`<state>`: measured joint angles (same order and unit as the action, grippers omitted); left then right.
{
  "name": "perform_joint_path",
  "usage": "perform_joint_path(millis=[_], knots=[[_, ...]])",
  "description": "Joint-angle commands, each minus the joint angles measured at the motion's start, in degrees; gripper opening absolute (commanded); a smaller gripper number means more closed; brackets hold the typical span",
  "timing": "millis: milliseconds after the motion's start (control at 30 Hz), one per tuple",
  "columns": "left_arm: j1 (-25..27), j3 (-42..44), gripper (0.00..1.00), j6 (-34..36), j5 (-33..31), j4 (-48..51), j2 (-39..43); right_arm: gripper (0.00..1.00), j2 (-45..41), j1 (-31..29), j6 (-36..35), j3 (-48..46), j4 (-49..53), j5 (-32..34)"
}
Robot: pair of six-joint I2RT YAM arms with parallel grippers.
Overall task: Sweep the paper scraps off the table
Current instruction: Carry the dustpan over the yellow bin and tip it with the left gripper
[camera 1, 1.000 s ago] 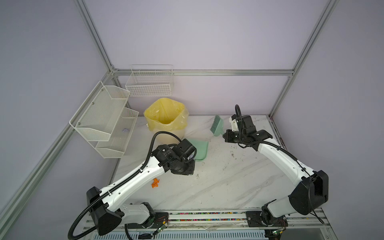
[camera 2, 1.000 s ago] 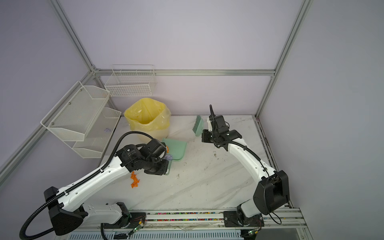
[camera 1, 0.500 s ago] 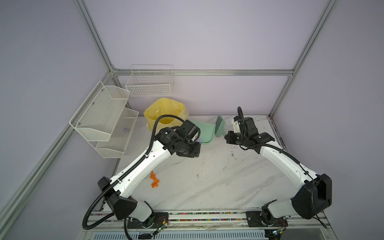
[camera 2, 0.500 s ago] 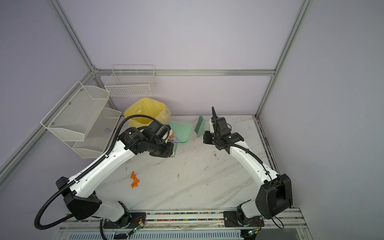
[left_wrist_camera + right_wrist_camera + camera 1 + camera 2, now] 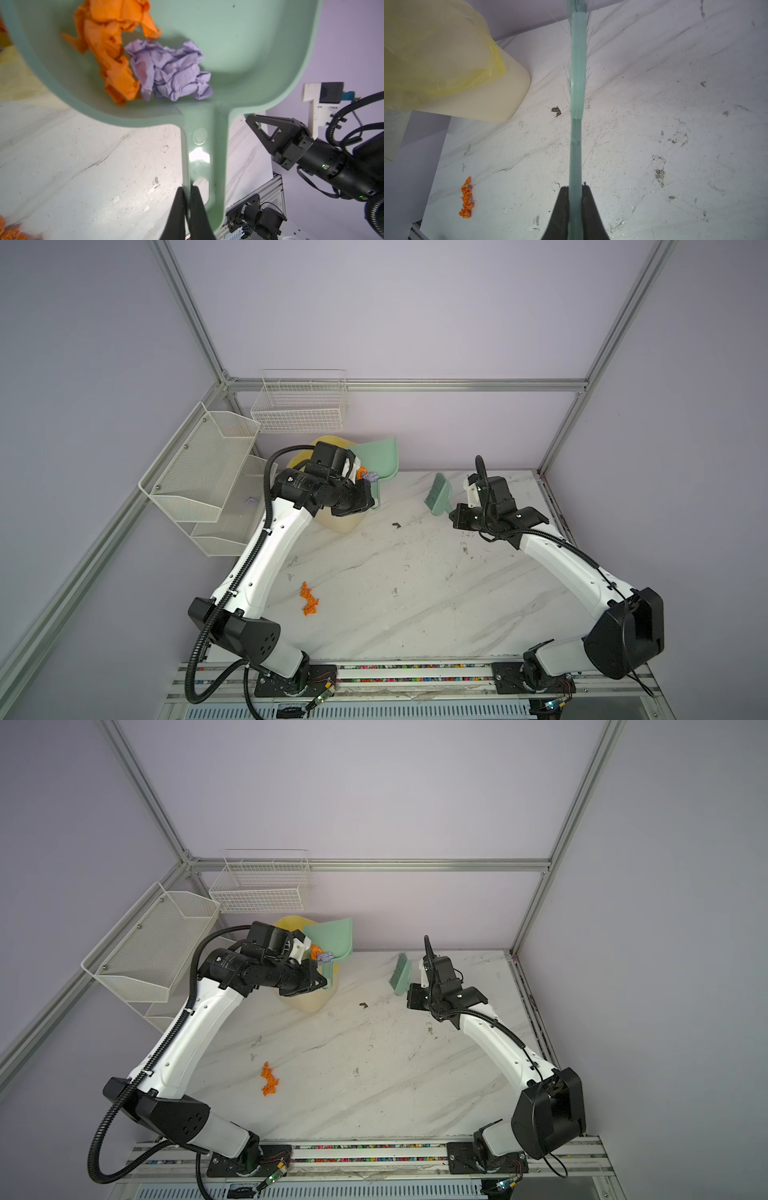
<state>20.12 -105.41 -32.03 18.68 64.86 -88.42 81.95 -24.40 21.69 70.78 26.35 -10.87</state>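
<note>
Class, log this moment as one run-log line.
left gripper shut on dustpan handle, held up near bin | right gripper shut on brush | orange and purple scraps in dustpan | orange scraps on table

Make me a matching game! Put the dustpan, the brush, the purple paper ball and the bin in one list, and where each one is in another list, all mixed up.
Things:
1. dustpan
2. brush
3. purple paper ball
4. bin

Places:
A. standing on the table
B. inside the dustpan
C. pinched by the right fingers
D. pinched by the left fingers

Pairs: 1-D, 2-C, 3-B, 4-A
</note>
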Motion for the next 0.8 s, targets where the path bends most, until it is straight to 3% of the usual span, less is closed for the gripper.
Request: perform_joint_path(millis=[0, 400, 533, 767], knots=[[-3.09, -1.91, 0.0, -1.52, 8.56, -7.32, -0.13, 0.0, -2.1, 0.22, 0.76, -0.52, -1.74, -0.15], [-14.31, 9.71, 0.0, -12.55, 25.76, -26.65, 1.75, 0.0, -1.97, 0.21, 2.04, -1.29, -3.06, -2.05], [-17.74, 16.11, 0.0, -22.18, 32.84, -39.73, 2.7, 0.0, -1.8, 0.17, 2.18, -1.03, -2.97, -2.31], [-20.51, 25.47, 0.0, -37.12, 38.67, -60.67, 4.25, 0.0, -1.41, 0.22, 2.55, 0.06, -2.44, -2.48]])
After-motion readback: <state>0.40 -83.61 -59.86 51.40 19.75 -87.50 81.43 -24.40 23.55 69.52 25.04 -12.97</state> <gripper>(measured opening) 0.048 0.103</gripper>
